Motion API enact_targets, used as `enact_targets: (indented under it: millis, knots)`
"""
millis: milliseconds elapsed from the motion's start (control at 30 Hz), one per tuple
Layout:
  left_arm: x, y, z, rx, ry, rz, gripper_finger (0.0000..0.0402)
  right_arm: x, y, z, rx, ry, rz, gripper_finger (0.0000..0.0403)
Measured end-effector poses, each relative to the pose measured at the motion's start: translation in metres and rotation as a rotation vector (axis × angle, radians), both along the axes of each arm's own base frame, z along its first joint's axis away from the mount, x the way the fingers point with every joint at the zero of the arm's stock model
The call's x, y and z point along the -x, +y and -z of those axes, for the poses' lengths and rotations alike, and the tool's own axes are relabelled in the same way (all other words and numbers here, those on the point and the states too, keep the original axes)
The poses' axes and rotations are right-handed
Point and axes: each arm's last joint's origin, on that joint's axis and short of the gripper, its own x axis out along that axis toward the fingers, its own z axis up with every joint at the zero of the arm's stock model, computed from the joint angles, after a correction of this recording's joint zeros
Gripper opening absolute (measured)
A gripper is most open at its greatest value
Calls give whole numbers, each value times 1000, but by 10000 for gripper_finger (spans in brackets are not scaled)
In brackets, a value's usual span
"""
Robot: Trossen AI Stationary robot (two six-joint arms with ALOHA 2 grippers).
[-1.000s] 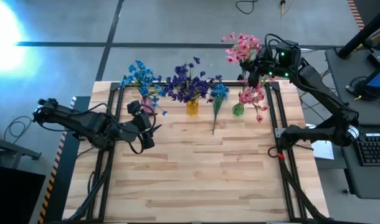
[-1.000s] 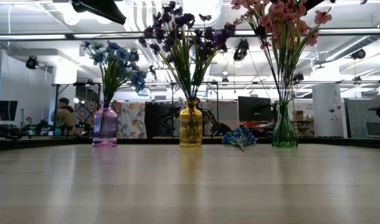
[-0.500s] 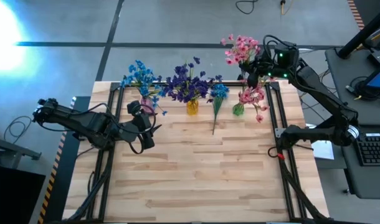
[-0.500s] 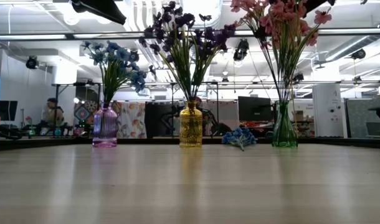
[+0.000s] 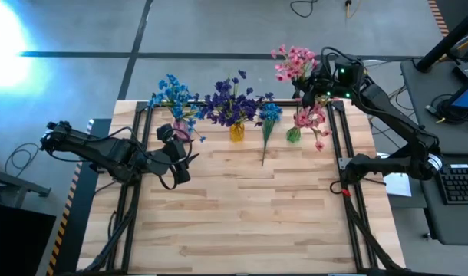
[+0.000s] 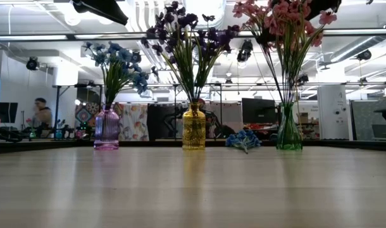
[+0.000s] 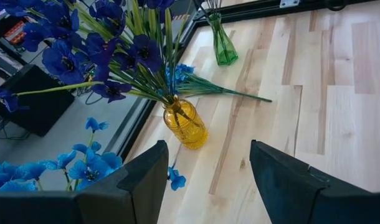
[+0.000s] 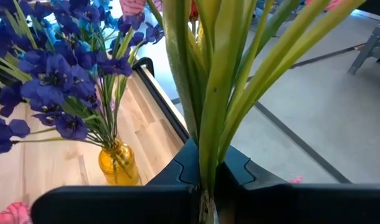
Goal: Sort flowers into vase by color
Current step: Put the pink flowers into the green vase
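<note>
I see the wooden table (image 5: 242,207) bare and roomy in front of both arms, everything on it crowded along its far edge. My right gripper (image 5: 314,86) hangs above that edge, clenched on a pink sprig (image 5: 294,61); its stems run up between the fingers in the right wrist view. Just below it stands the green vase (image 6: 288,130) with more pink flowers (image 5: 311,119). Beside that, toward the left arm, a loose blue sprig (image 5: 268,123) lies flat, then the yellow vase (image 7: 185,124) of purple flowers (image 5: 230,103), then the pink vase (image 6: 107,128) of blue flowers (image 5: 173,93). My left gripper (image 5: 175,153) waits released, just in front of the pink vase.
</note>
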Motion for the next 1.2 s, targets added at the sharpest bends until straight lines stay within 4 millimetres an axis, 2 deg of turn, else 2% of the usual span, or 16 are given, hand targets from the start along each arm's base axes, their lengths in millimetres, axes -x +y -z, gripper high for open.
enact_targets:
  millis: [700, 1200]
  knots:
    - [0, 0, 0, -1, 1, 0, 210, 1, 2, 5, -24, -1, -26, 18]
    - [1, 0, 2, -7, 22, 0, 210, 10, 13, 2, -42, 29, -21, 136]
